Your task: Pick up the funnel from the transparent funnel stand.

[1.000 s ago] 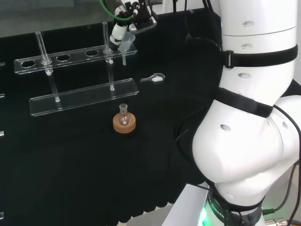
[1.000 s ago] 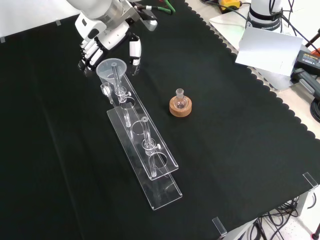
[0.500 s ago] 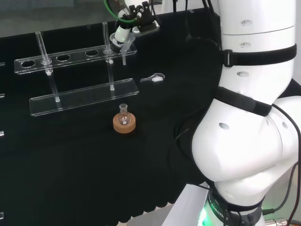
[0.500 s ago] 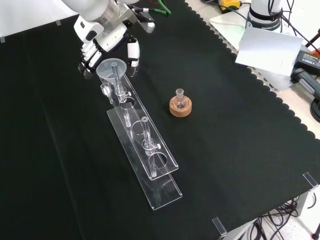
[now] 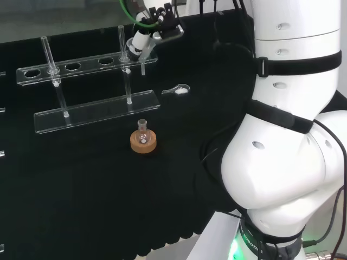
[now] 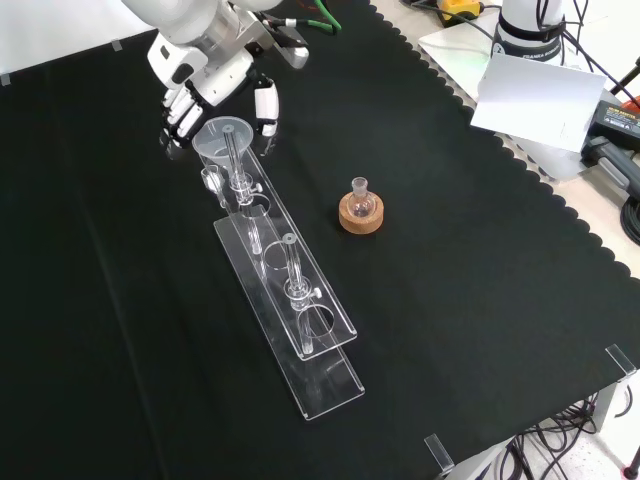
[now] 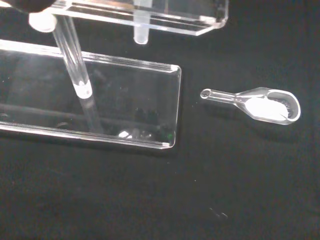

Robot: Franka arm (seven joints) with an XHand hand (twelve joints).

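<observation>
A clear funnel (image 6: pixel 222 140) sits in the end hole of the transparent stand (image 6: pixel 318 326), its stem hanging through the upper shelf (image 7: pixel 141 27). My hand (image 6: pixel 212 78) hovers just behind and above the funnel. Its fingers (image 6: pixel 178 114) are on one side of the rim and its thumb (image 6: pixel 268 106) on the other, relaxed and apart from the funnel. In the head view the hand (image 5: pixel 142 38) is over the right end of the stand (image 5: pixel 81 62), where the funnel (image 5: pixel 142 55) hangs.
A small round flask on a cork ring (image 6: pixel 360 210) stands to the right of the stand in the front view. A little glass scoop (image 7: pixel 260 105) holding white powder lies on the cloth beside the stand's base plate (image 7: pixel 100 105). Two upright rods carry the stand's shelf.
In the head view the hand has crept slightly right and closer over the funnel. The funnel and the stand have not moved.
</observation>
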